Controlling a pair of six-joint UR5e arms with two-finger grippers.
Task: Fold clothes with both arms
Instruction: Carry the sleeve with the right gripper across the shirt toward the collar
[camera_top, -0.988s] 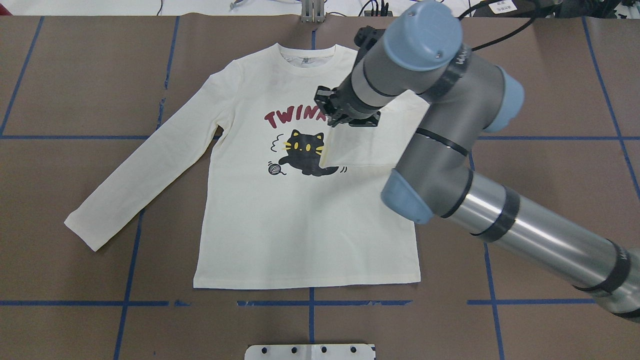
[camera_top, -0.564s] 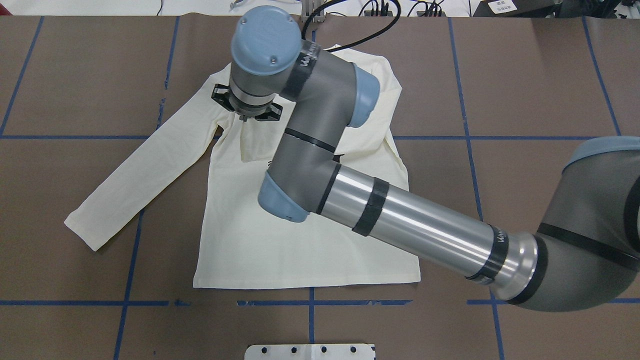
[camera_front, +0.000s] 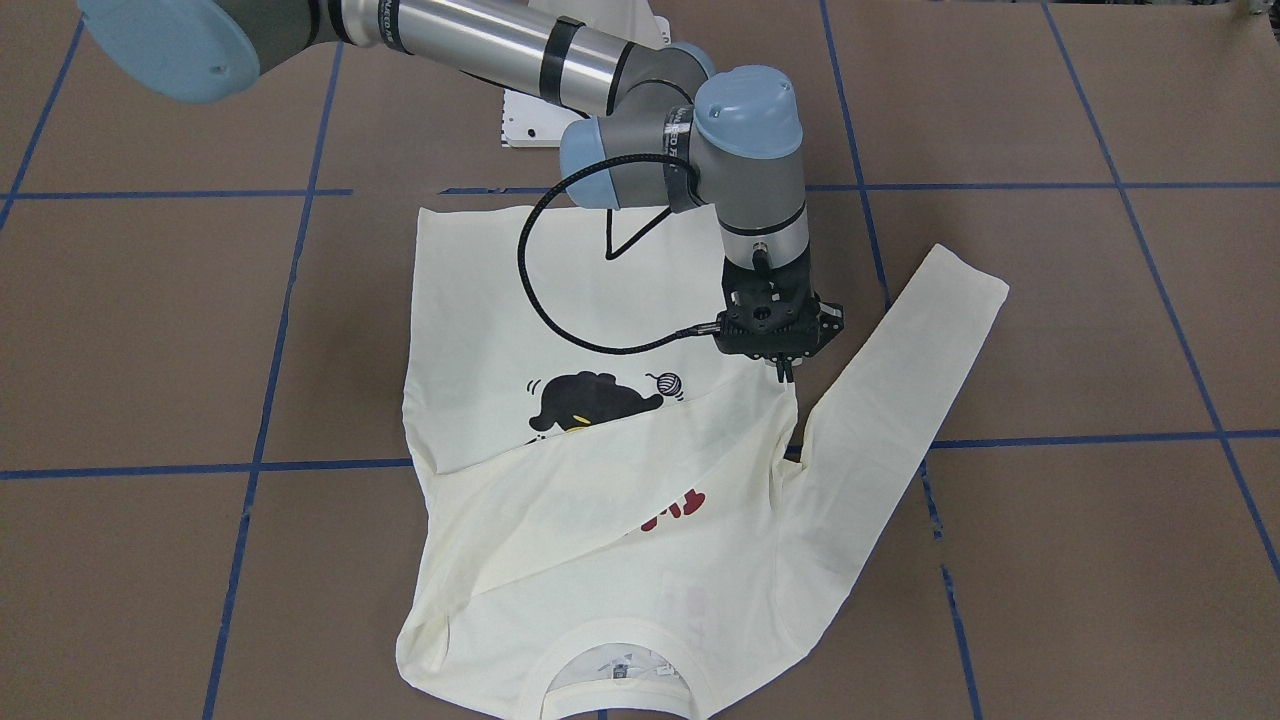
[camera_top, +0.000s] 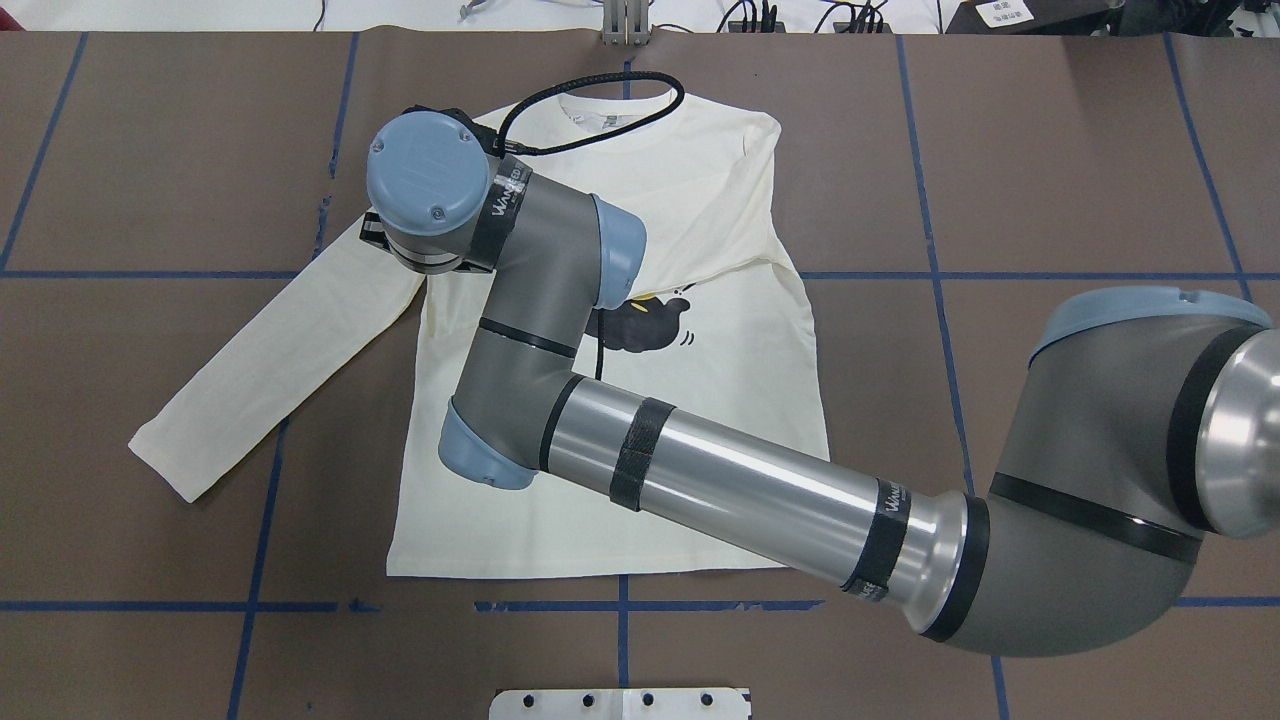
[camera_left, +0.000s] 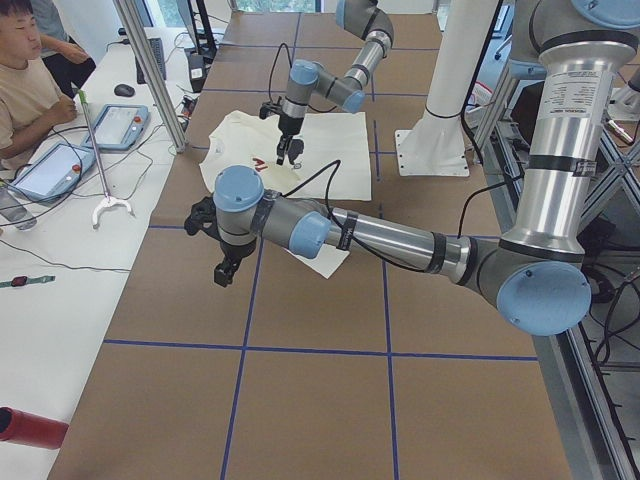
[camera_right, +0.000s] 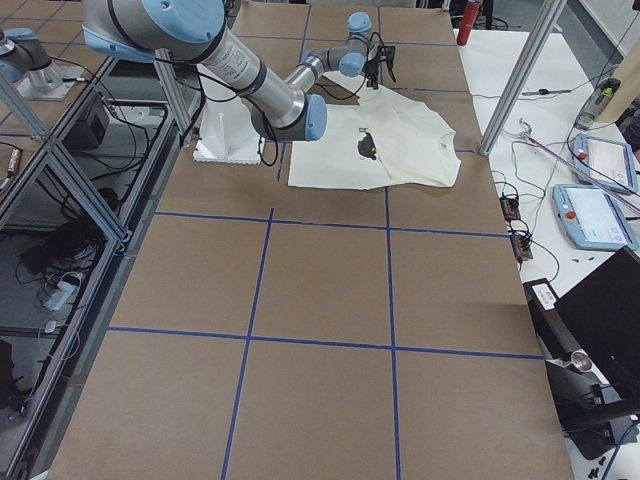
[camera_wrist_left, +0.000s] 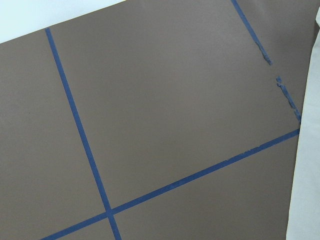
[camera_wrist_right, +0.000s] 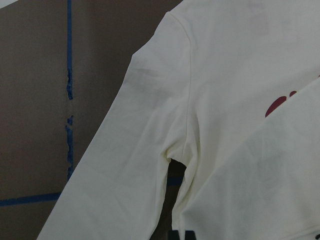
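The cream shirt (camera_front: 600, 590) lies flat, neck toward the far edge (camera_top: 610, 110). Its left sleeve (camera_front: 620, 470) is folded across the chest and covers most of the red lettering (camera_front: 675, 508); the cat print (camera_top: 645, 325) partly shows. My right gripper (camera_front: 783, 375) reaches across and is shut on that sleeve's cuff, low over the right armpit (camera_wrist_right: 172, 152). The right sleeve (camera_top: 270, 370) lies spread out. My left gripper (camera_left: 225, 272) hovers over bare table beyond the right sleeve; I cannot tell if it is open. The left wrist view shows only a strip of sleeve (camera_wrist_left: 307, 165).
The right arm's forearm and elbow (camera_top: 480, 450) span the shirt's lower half. The white pedestal base (camera_top: 620, 703) stands at the near edge. An operator (camera_left: 25, 90) sits with tablets (camera_left: 120, 120) at a side table. Blue tape lines (camera_top: 250, 560) mark the brown surface.
My right gripper has moved from the shirt's middle to its right armpit, pulling the left sleeve across the chest. The lettering and part of the cat are now covered.
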